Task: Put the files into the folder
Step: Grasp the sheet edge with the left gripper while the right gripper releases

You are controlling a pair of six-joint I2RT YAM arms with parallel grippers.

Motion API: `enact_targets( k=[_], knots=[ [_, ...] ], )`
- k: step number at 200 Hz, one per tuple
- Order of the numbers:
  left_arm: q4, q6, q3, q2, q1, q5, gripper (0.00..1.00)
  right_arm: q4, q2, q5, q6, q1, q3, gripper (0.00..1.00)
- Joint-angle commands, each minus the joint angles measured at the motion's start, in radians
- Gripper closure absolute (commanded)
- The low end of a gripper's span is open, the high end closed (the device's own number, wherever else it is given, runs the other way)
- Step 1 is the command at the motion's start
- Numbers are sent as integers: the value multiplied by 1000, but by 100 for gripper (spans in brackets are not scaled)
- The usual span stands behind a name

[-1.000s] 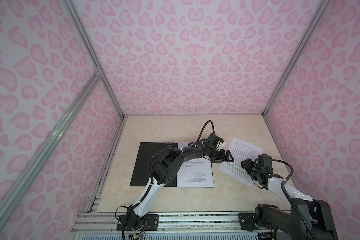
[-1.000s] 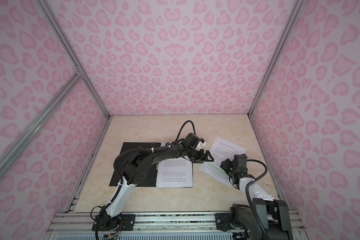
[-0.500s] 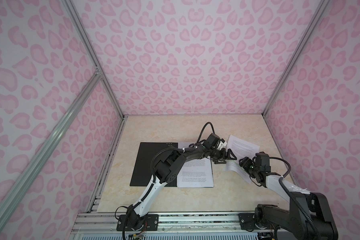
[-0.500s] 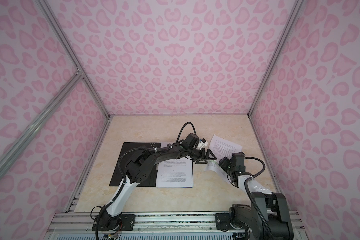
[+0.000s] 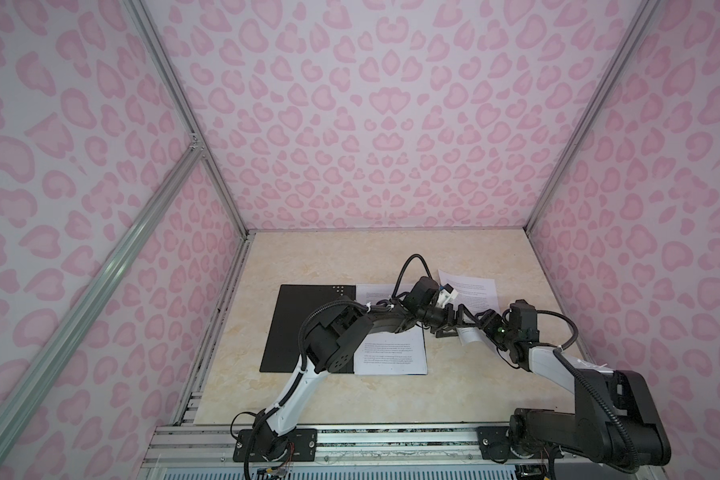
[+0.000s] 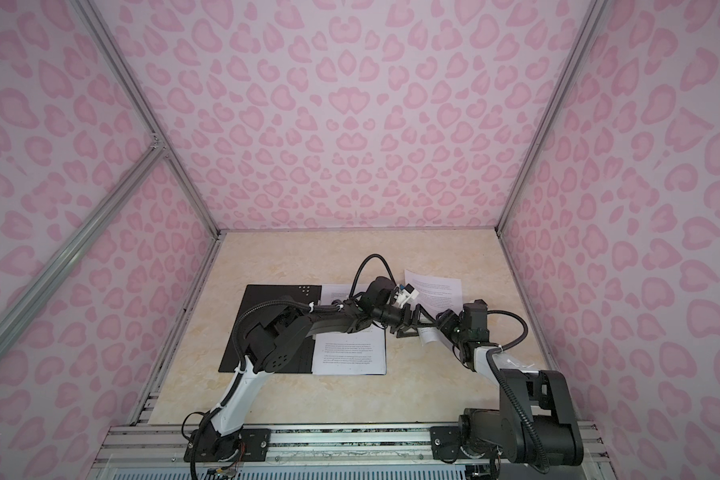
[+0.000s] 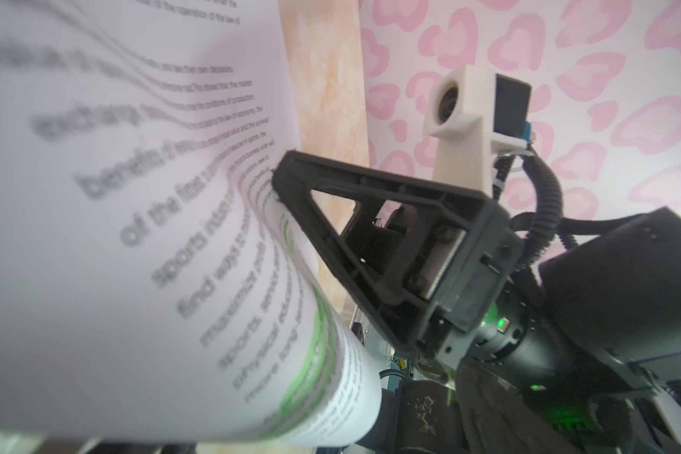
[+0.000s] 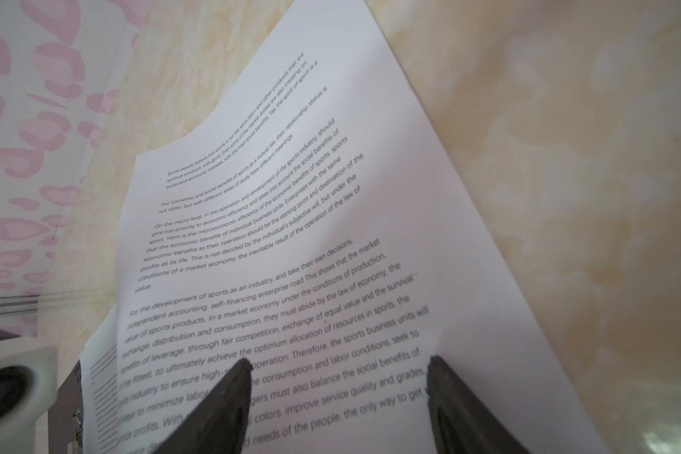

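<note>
Files (image 5: 474,291) lie just right of the open black folder (image 5: 285,324) in both top views; only the left wrist view shows a green-marked sheet (image 7: 311,353) curling against the right gripper (image 8: 341,365), jaws spread, as are those of the left gripper (image 5: 452,322).

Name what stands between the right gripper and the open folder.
The left gripper and a curled printed sheet, between right gripper and folder; both top views show them.
</note>
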State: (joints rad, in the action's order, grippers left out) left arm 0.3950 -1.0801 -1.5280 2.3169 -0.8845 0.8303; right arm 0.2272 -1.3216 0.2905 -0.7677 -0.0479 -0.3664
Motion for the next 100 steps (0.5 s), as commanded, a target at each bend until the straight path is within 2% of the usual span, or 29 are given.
enact_targets(
  k=[1, 17, 56, 82, 100],
  knots=[
    [96, -17, 6, -135, 1, 9, 2, -111, -26, 47, -22, 1, 10, 29],
    [120, -3, 7, -137, 2, 0, 2, -107, -30, 54, -20, 2, 10, 29],
    [33, 114, -43, -109, 17, -88, 2, -111, -29, 56, -7, 2, 7, 30],
    [8, 106, -88, -60, 28, -93, 0, -106, -41, 65, -7, 1, 5, 31],
    [-13, 99, -87, -51, 30, -106, 3, -104, -44, 69, -8, 1, 3, 32]
  ],
)
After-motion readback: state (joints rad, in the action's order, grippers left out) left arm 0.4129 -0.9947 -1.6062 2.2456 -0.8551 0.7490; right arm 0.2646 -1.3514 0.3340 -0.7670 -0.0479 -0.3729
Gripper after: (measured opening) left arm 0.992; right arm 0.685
